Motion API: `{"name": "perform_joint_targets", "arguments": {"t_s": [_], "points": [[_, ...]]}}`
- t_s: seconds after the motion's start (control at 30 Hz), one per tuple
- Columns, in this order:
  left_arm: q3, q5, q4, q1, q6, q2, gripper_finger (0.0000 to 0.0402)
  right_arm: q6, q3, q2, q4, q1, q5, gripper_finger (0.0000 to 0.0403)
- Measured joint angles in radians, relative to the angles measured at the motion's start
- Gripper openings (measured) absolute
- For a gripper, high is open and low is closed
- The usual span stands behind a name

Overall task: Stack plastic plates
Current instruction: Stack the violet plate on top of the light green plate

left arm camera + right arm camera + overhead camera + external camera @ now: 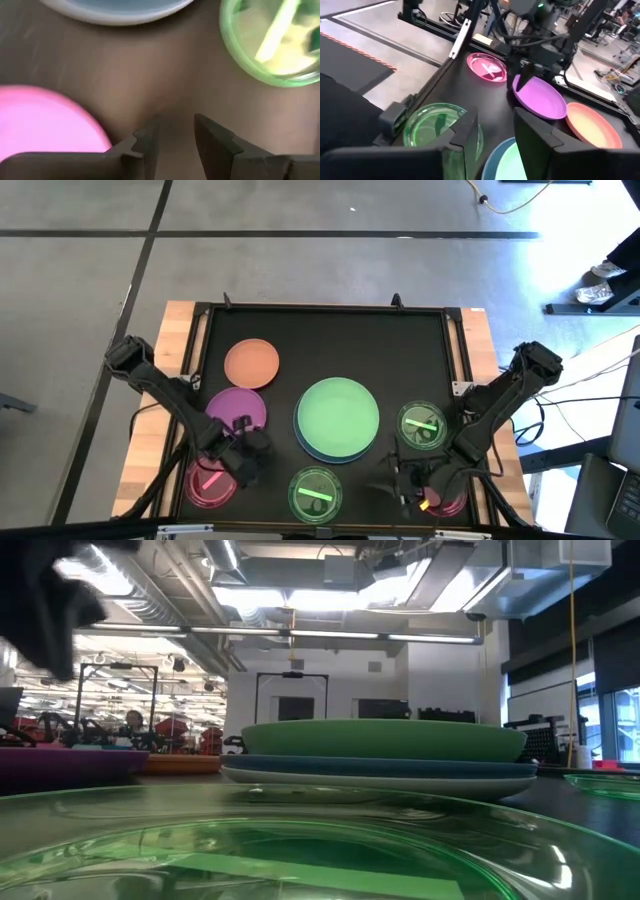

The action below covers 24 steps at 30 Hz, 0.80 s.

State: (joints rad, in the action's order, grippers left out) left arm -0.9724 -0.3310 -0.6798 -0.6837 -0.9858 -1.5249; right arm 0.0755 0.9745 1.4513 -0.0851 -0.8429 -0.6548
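Note:
The large green plate (338, 416) tops a stack on a blue and a white plate (385, 772) at mid-table. The purple plate (237, 408) and the orange plate (251, 363) lie left of it. One see-through green dish (315, 493) sits at the near edge, another (422, 425) right of the stack. A pink dish (209, 484) lies near left, and a second pink dish (445, 502) is partly hidden under my right arm. My left gripper (175, 135) is open over bare mat between the pink dish (45, 120) and the green dish (272, 42). My right gripper (495, 135) is open above the mat, right of the near green dish (442, 130).
The black mat (400, 340) lies bare toward its far edge. Wooden table edges (175, 330) show on both sides of the mat. The left arm (535, 45) stands over the purple plate (540, 97) in the right wrist view. Beyond the table is a workshop floor with cables.

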Motion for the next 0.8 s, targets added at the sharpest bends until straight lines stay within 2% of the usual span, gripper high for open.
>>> {"name": "perform_joint_targets", "arguments": {"t_s": [0.27, 0.8], "points": [[0.084, 0.0, -0.098, -0.013, -0.14, 0.0, 0.0113, -0.003, 0.0, 0.0, 0.013, 0.006, 0.0, 0.0117], [0.102, -0.019, -0.09, -0.013, -0.157, 0.0, 0.0113, -0.02, 0.0, 0.0, 0.036, 0.006, 0.0, 0.0117]]}}
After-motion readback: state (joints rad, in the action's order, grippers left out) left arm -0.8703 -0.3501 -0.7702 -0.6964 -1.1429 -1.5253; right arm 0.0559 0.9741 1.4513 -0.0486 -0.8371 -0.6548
